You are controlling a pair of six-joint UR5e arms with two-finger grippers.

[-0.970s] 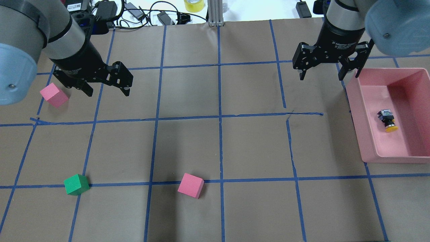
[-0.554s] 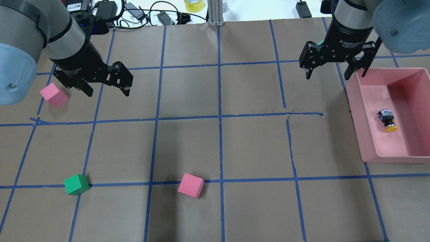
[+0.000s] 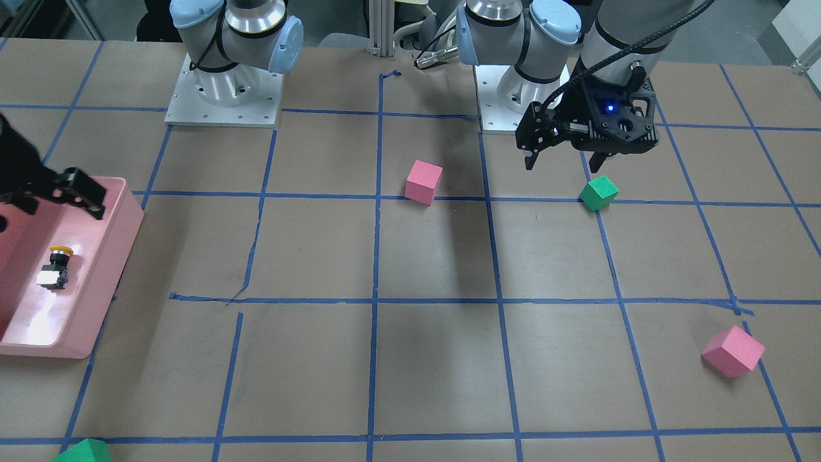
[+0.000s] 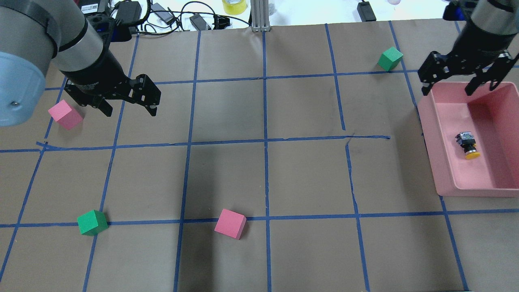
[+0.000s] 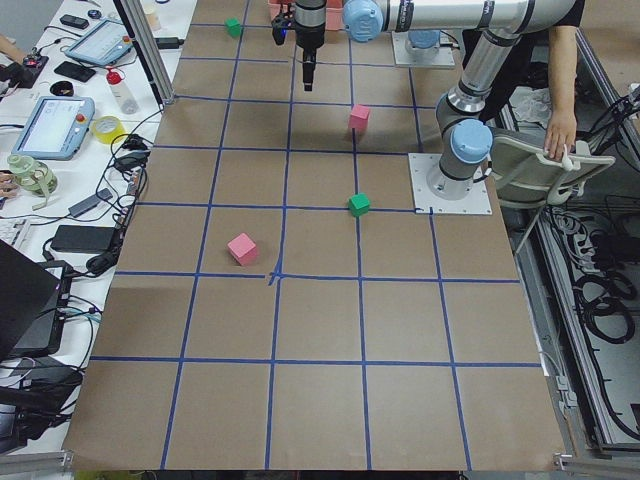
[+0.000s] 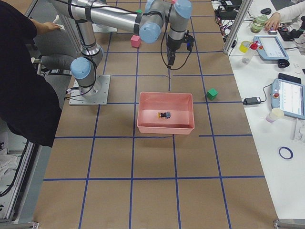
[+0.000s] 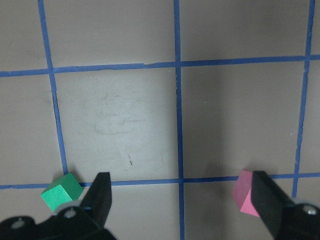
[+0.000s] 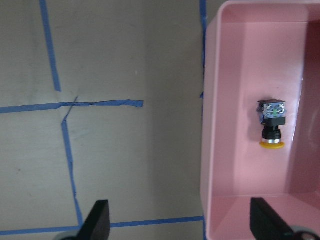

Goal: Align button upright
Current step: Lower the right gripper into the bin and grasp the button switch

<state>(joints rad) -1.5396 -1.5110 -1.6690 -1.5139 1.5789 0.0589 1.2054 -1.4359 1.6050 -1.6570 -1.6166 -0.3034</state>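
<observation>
From the front the button (image 3: 54,267) lies on its side in the tray (image 3: 122,237); overhead my right gripper (image 4: 448,88) hangs spread above the far rim (left gripper (image 4: 130,110) spread too), and my wrist view warns a descending finger could clip that wall.

a pink bin (image 4: 436,154) sits at the right edge of the brown-papered table (image 4: 308,174), gridded with blue tape (image 4: 266,178). one pink cube (image 4: 65,114) lies far left and another pink cube (image 4: 230,223) near the front middle. a green cube (image 4: 92,222) lies left of that one, and a second green cube (image 4: 390,58) near the bin's far corner. a yellow tape roll (image 4: 234,6) sits beyond the paper.
</observation>
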